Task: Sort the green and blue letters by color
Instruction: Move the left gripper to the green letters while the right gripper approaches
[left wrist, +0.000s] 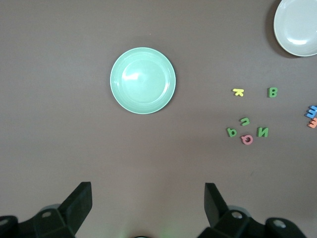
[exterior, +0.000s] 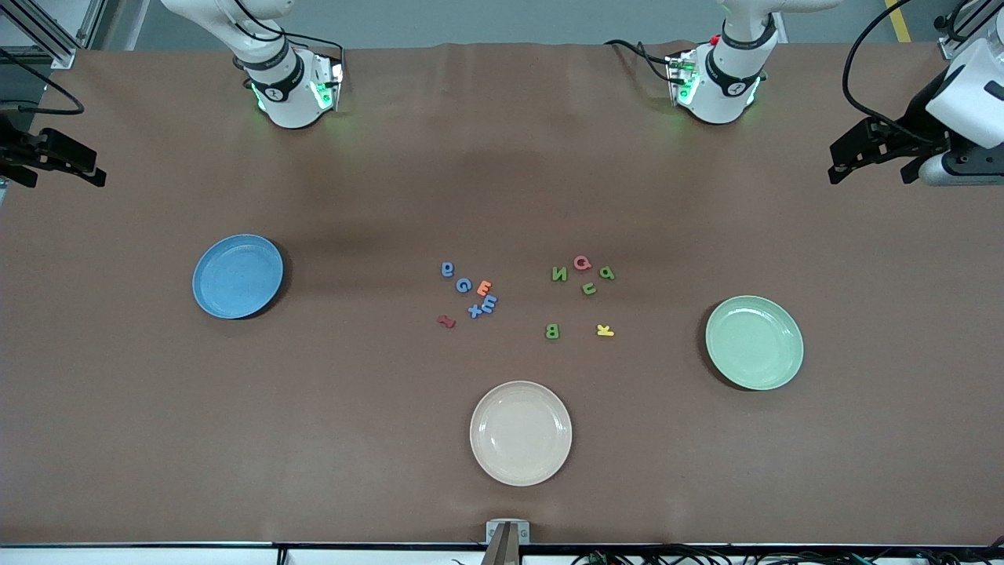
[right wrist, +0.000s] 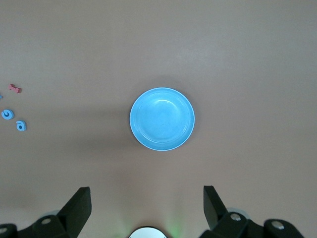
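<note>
You have the brown counter (exterior: 502, 157) spread wide with both arms waiting at its ends; the left pincer (exterior: 878, 157) hangs high over the left arm's end of the counter, its fingers (left wrist: 79, 203) spread wide and holding nothing, and the right pincer (exterior: 55, 161) hangs over the right arm's end, its fingers (right wrist: 79, 206) equally wide and empty; three plates come next: the cream plate (exterior: 521, 432) sits nearest the front camera at the middle, the green plate (exterior: 754, 342) lies toward the left arm's end, and the blue plate (exterior: 238, 275) lies toward the right arm's end; between the plates you see the small foam letters in two loose groups, none of them on any plate; the blue letters (exterior: 467, 289) cluster toward the blue plate's side of the middle, with an orange letter (exterior: 485, 287) touching among them and a red letter (exterior: 446, 321) just nearer the camera; the green letters (exterior: 584, 284) lie scattered toward the green plate's side, three close around a pink letter (exterior: 581, 263), one more apart and nearer the camera, with a yellow letter (exterior: 605, 330) beside it.
</note>
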`<state>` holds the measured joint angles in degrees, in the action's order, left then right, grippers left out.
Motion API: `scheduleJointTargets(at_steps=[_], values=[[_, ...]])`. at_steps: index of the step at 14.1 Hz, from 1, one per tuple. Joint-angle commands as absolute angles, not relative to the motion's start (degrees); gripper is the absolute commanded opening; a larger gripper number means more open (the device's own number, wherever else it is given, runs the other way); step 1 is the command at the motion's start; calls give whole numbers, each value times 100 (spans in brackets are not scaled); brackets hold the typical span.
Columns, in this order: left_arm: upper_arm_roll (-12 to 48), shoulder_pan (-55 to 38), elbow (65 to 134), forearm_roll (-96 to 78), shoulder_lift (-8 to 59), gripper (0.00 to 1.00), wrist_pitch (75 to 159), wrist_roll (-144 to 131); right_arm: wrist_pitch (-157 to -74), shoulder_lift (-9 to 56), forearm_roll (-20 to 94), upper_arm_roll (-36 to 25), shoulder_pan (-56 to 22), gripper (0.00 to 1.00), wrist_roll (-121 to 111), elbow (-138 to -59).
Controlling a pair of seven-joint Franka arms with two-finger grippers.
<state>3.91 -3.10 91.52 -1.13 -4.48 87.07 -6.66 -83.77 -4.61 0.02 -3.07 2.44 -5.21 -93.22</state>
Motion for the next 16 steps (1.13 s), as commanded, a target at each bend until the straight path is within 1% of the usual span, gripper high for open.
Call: scheduleJointTargets(at_steps=[1, 3, 5, 8, 13, 16], values=[[387, -299, 8991, -149, -378, 100, 8692, -685, -8402, -545, 44, -316, 255, 100, -545, -9378], [378, -281, 8974, -158, -369, 100, 8692, -677, -8402, -536, 44, -325, 255, 100, -545, -9378], [387, -325, 8895, -167, -186, 100, 8692, -616, -8402, -536, 44, -325, 255, 100, -545, -9378], [509, -422, 9034, -211, 61, 100, 8841, -755, -8402, -536, 44, -325, 255, 100, -536, -9378], [1246, -422, 10385, -220, 97, 100, 10429, -1974, -8193, -449, 79, -352, 395, 100, -439, -9132], [1616, -448, 11248, -211, 184, 100, 11449, -2714, -8217, -107, 79, -352, 430, 100, -501, -9106]])
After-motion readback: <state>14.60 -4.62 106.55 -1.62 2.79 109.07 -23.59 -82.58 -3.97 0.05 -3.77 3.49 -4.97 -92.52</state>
